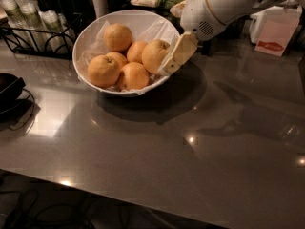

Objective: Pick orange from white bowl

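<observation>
The white bowl (86, 42), wide and lined with crinkled paper, stands on the grey table and holds several oranges. The orange (153, 55), pale yellow-orange with a small dark stem dot, lies at the bowl's right side. Other oranges lie beside it: one at the back (117, 36), two in the middle, one at the front left (103, 70), one at the front (134, 76). My gripper (167, 66), cream-coloured on a white arm, reaches down from the upper right and rests over the bowl's right rim, against the right side of the orange.
A black wire rack (28, 37) with cups stands behind the bowl on the left. A black object (7, 87) lies at the left edge. A white and red carton (274, 30) stands at the back right. The table's front edge runs along the bottom.
</observation>
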Controlling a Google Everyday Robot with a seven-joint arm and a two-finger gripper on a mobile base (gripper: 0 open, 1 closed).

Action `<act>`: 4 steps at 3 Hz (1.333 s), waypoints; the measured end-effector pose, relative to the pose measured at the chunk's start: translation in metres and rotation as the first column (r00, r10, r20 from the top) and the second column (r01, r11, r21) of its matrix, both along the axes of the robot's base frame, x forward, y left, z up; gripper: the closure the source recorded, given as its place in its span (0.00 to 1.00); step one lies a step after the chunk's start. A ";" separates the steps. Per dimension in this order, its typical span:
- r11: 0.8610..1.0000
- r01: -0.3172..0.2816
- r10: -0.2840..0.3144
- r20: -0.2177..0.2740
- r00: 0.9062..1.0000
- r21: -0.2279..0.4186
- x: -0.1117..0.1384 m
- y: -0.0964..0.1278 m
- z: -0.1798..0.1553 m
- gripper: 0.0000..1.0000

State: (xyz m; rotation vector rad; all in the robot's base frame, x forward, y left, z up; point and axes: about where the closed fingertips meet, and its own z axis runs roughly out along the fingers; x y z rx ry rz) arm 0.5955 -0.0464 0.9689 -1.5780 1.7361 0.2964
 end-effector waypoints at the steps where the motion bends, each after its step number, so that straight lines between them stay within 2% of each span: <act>1: 1.000 0.000 0.000 -0.001 1.000 0.001 0.000 0.000 0.000 0.00; 3: 0.999 0.026 -0.024 -0.061 0.998 0.032 0.013 -0.003 -0.029 0.00; 4: 0.998 0.028 -0.024 -0.076 0.997 0.050 0.019 0.000 -0.037 0.08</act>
